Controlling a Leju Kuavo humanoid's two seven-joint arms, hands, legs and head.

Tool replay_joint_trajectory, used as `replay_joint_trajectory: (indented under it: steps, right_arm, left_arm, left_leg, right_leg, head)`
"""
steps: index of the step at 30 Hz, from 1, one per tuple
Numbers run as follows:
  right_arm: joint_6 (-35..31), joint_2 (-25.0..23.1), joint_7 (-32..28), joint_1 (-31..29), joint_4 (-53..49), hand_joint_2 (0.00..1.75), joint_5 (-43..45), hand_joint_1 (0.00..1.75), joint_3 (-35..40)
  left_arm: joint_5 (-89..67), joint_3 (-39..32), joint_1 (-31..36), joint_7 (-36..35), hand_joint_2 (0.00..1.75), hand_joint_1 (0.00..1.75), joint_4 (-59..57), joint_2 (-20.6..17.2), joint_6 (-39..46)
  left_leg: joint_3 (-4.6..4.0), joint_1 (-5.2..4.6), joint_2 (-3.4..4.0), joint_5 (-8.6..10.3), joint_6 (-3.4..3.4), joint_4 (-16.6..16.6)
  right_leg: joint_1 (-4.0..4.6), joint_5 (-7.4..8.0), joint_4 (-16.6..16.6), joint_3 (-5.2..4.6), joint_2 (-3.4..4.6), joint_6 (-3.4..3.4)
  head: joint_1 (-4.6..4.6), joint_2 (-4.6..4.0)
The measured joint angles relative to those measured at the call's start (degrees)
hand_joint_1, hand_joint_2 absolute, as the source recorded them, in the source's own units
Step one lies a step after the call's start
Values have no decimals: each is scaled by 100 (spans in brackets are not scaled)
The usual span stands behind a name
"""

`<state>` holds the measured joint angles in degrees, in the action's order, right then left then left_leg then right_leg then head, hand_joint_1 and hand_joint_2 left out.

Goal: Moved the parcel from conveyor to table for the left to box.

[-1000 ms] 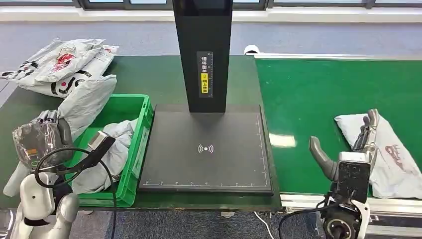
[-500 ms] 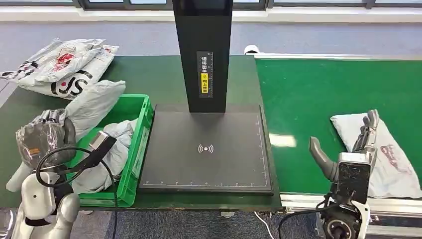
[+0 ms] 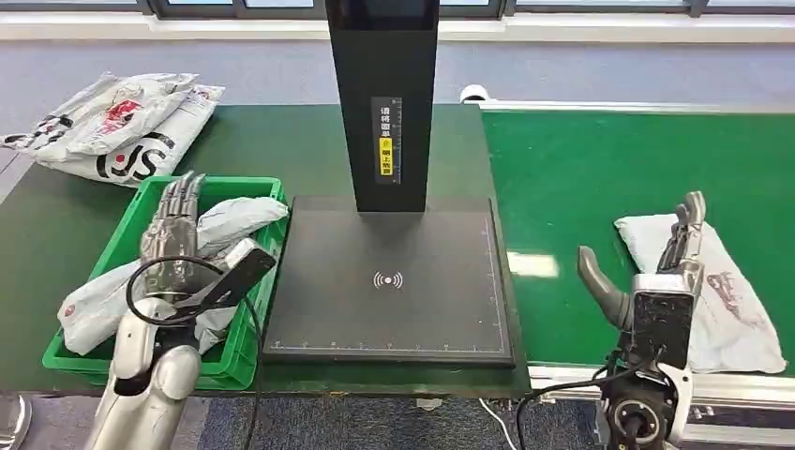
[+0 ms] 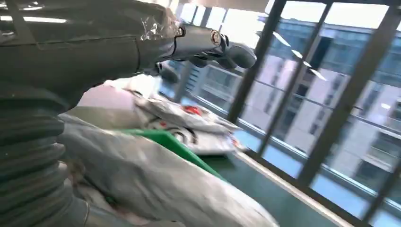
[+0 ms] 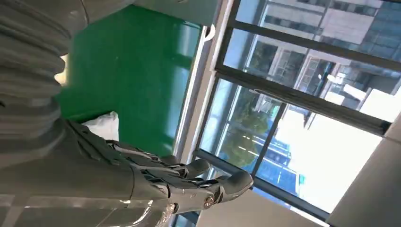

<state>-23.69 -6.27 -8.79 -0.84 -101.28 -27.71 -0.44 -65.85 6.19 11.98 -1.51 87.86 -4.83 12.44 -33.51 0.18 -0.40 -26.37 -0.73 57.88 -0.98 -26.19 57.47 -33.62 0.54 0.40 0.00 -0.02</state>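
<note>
Left hand swung over crate, parcel released.

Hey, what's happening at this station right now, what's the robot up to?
A humanoid robot is sorting parcels. Its right hand is open beside a grey parcel lying on the green conveyor, not gripping it. Its left hand is open with fingers extended above the green bin, where grey parcels lie. The black scanner plate between them is bare, and more bags are piled on the table.
</note>
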Motion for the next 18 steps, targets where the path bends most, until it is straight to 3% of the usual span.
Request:
replay_joint_trajectory:
  steps: [6, 12, 18]
  right_arm:
    - [-63, -7, 0, -47, 107, 175, 77, 0, 2]
    - [-184, -4, 37, -91, 311, 175, -29, 0, 20]
    - [-494, -2, 302, -215, 805, 175, -483, 0, 20]
  left_arm:
    - [692, 452, 314, 68, 175, 0, -255, 88, 41]
    - [4007, 722, 388, 879, 175, 0, -214, 421, -604]
    - [6026, 1388, 389, 927, 175, 0, 105, 715, -990]
  left_leg:
    - [0, 0, 1, 0, 0, 0]
    - [-2, -1, -1, -1, 0, 0]
    - [-2, -3, -4, -1, 1, 2]
  right_leg:
    - [0, 1, 0, -1, -1, 0]
    - [-1, 1, 0, -1, -1, 0]
    - [-3, 1, -5, 1, -3, 1]
  head:
    - [0, 2]
    - [0, 0]
    - [0, 2]
